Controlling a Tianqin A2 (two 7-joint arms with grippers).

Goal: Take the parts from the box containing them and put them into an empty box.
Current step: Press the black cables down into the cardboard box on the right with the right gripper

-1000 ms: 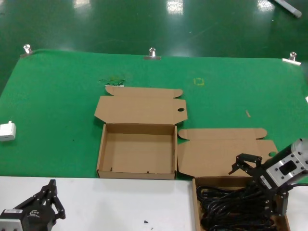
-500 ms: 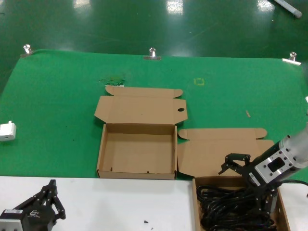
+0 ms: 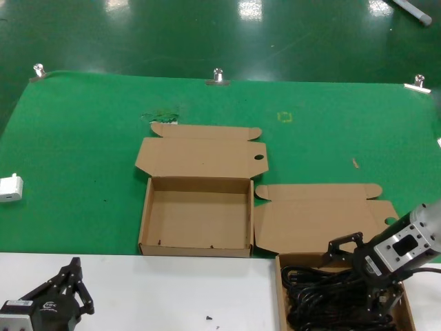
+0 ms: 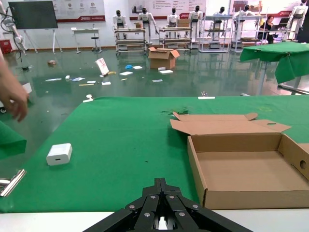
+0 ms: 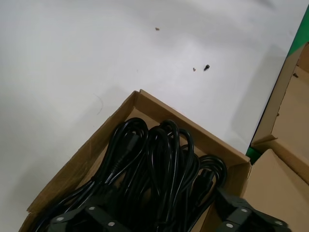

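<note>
The parts, coiled black power cords (image 3: 320,300), fill the box containing them (image 3: 279,293) at the near right, its lid flap (image 3: 317,217) lying open behind it. My right gripper (image 3: 362,276) is open and low over the cords, one finger on each side of the pile. In the right wrist view the fingers (image 5: 236,205) straddle the cords (image 5: 154,159) inside the carton wall (image 5: 108,128). The empty box (image 3: 146,214) stands open at the centre; its wall (image 4: 236,198) also shows in the left wrist view. My left gripper (image 3: 74,265) stays parked, shut (image 4: 161,182), at the near left.
A white plug block (image 3: 9,187) (image 4: 59,153) lies on the green cloth at far left. Metal clips (image 3: 218,76) hold the cloth's far edge. A small dark screw (image 3: 208,318) (image 5: 206,67) lies on the white table. A person's hand (image 4: 14,96) shows at the left wrist view's edge.
My right gripper first shifted left, then dropped lower onto the cord pile, staying open. The left arm and both cartons have not moved.
</note>
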